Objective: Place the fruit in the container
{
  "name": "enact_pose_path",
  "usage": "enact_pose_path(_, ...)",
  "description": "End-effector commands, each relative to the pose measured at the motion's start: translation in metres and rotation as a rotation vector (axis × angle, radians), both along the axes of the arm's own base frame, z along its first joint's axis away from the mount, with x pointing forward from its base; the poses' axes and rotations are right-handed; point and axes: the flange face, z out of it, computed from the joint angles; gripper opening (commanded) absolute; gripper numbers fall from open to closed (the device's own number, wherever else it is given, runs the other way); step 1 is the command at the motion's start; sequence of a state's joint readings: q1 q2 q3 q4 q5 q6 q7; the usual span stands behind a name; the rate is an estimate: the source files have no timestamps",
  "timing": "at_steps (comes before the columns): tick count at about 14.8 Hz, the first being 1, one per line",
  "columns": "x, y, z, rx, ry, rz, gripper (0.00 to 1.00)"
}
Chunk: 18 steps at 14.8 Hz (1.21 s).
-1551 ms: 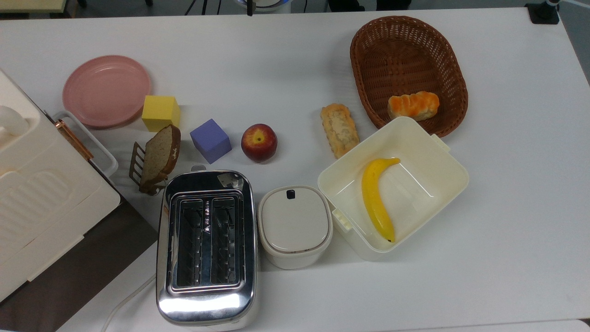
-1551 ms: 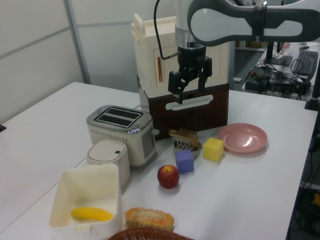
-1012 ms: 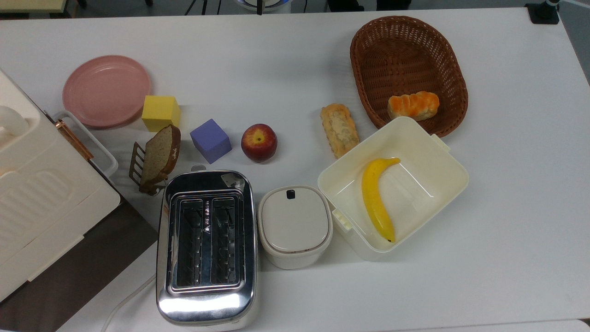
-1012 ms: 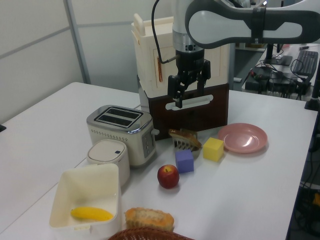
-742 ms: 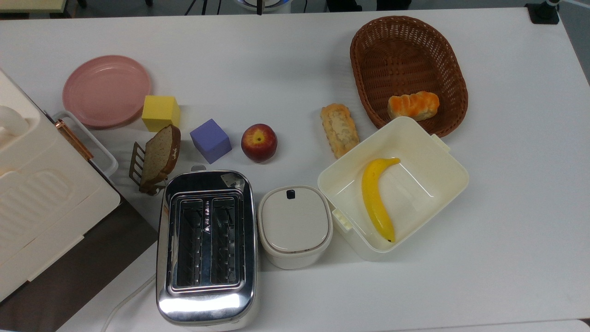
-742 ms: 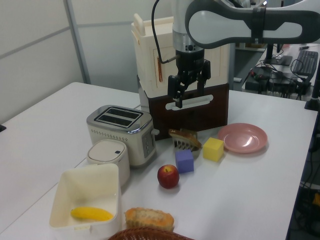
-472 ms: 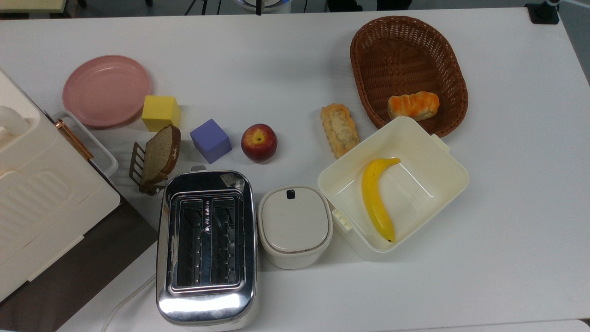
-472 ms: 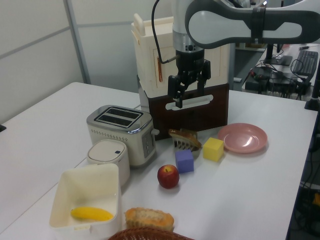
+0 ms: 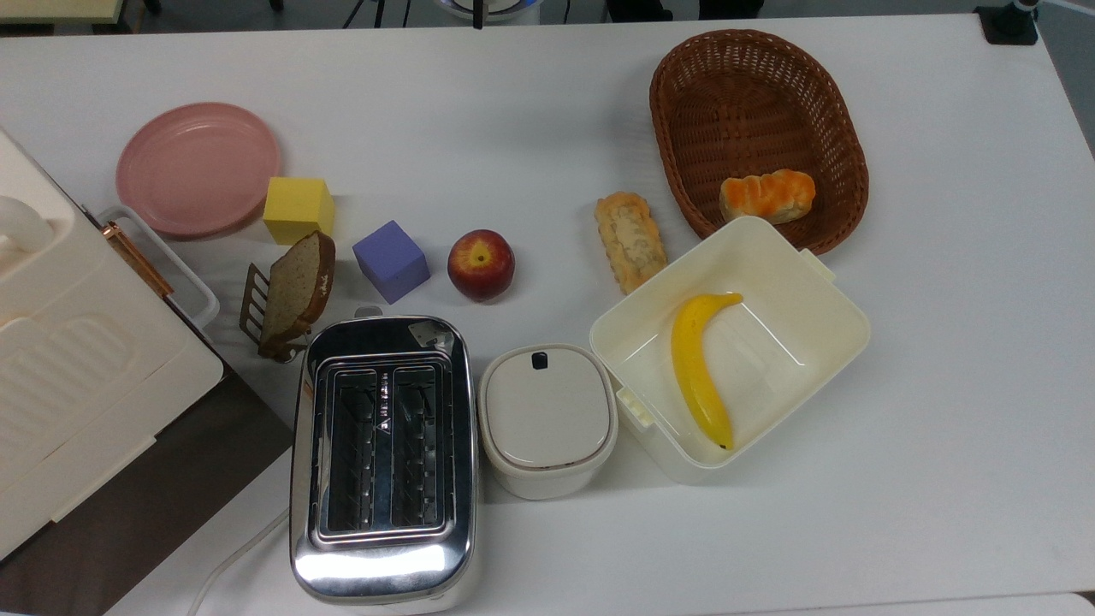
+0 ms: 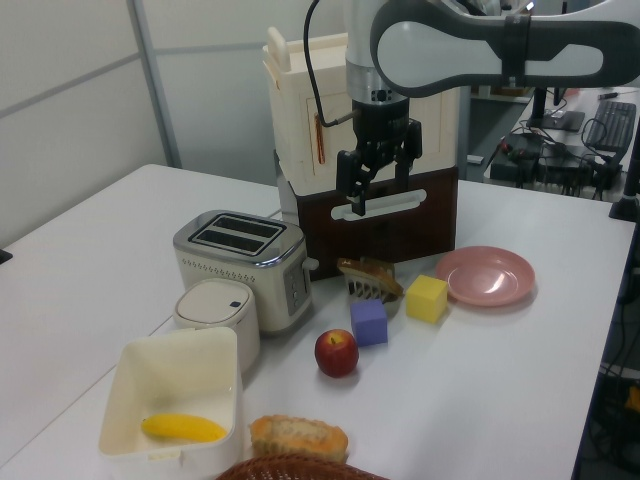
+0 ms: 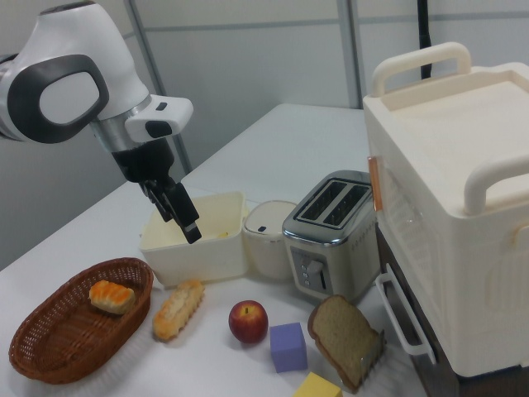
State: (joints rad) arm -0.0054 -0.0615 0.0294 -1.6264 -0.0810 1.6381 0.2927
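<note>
Red skin with a yellowish patch around the stem dimple marks the apple point(image 9: 481, 264), which is seen resting on the white table point(image 9: 513, 120), just beside a purple cube point(image 9: 391, 261) on the top view's left and apart from a crusty bread roll point(image 9: 631, 240) on the top view's right. Near that roll the cream-white square container point(image 9: 821, 321) is placed with its top open, and a yellow banana point(image 9: 699, 368) is seen lying inside it. A smaller lidded white pot point(image 9: 547, 418) is set against the container's corner, and a chrome toaster point(image 9: 382, 458) is stood next to the pot. A brown wicker basket point(image 9: 757, 128) is positioned just beyond the container, with an orange-glazed bun point(image 9: 767, 195) held in it. A slice of brown bread point(image 9: 297, 289) is propped upright in a small rack, a yellow cube point(image 9: 298, 209) is placed close by, and a pink plate point(image 9: 198, 168) is laid beyond that. In the left view the gripper point(image 10: 380, 180) is held high above the table, in front of a tall cream-and-brown cabinet point(image 10: 370, 215) and well above the apple point(image 10: 337, 353); its jaws are spread apart with nothing between them. In the right view the gripper point(image 11: 183, 213) is seen in front of the container point(image 11: 196, 240), with the apple point(image 11: 248, 321) lying well below it on the table.
</note>
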Motion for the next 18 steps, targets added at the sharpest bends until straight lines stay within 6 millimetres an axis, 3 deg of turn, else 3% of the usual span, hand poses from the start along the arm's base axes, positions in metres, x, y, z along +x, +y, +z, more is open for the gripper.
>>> enact_pose_path(1,-0.0023,-0.0006,0.0016,0.016,0.022,0.020,1.00)
enact_pose_path(18,-0.0028,0.0020,-0.0073,0.017,0.042,0.033,1.00)
